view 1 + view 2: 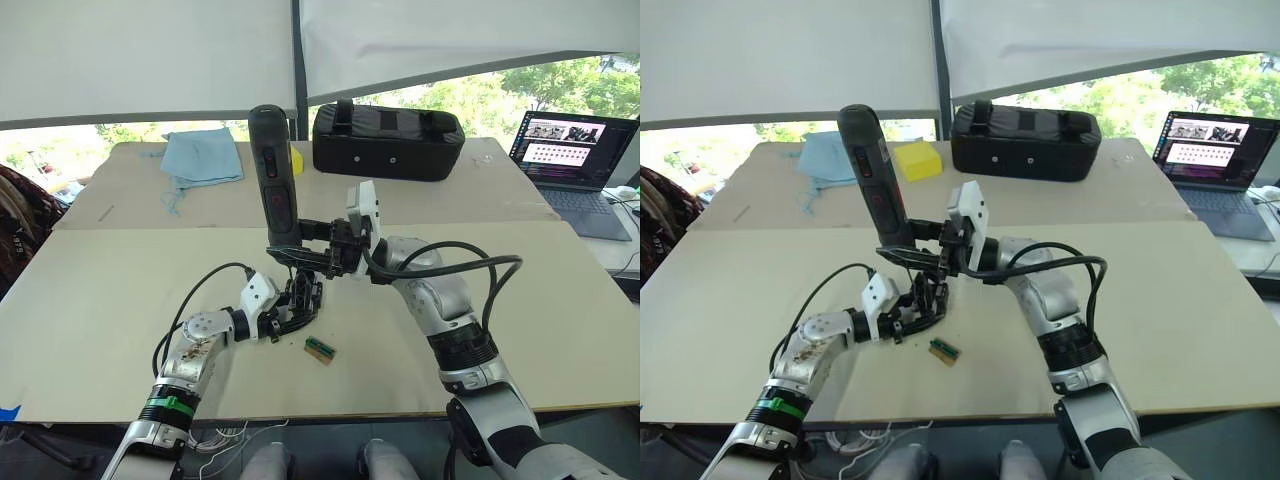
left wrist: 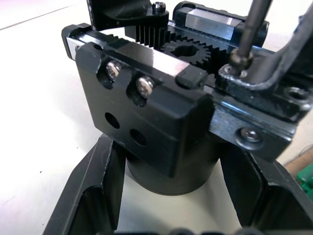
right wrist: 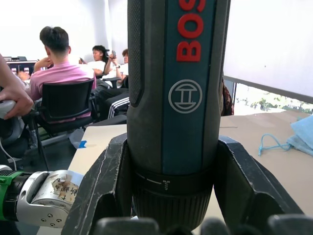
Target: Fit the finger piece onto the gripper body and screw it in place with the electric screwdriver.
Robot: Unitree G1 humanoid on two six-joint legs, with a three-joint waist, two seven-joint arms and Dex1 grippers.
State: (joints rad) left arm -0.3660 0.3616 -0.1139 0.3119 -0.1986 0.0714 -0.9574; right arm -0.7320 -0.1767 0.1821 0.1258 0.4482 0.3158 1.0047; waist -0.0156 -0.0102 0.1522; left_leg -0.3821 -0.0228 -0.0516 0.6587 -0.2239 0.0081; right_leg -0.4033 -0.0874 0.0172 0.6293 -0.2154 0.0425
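Note:
The gripper body (image 1: 300, 293) stands on the table near its front, its round base down. My left gripper (image 1: 296, 308) is shut on that base; its black fingers (image 2: 93, 196) flank the body (image 2: 161, 117). The electric screwdriver (image 1: 272, 180) stands nearly upright above it, with my right gripper (image 1: 300, 255) shut around its lower end (image 3: 173, 98). Its thin metal bit (image 2: 252, 29) comes down onto a screw head (image 2: 238, 58) at one end of the body's toothed rail. A black piece (image 2: 274, 100) with screw holes sits there; I cannot tell whether it is the finger piece.
A small green-and-brown block (image 1: 320, 349) lies just right of the left gripper. At the table's far side are a black zipped bag (image 1: 388, 140), a blue cloth (image 1: 203, 155) and a yellow block (image 1: 918, 160). A laptop (image 1: 570, 150) sits far right. Seated people (image 3: 58, 63) are off to my left.

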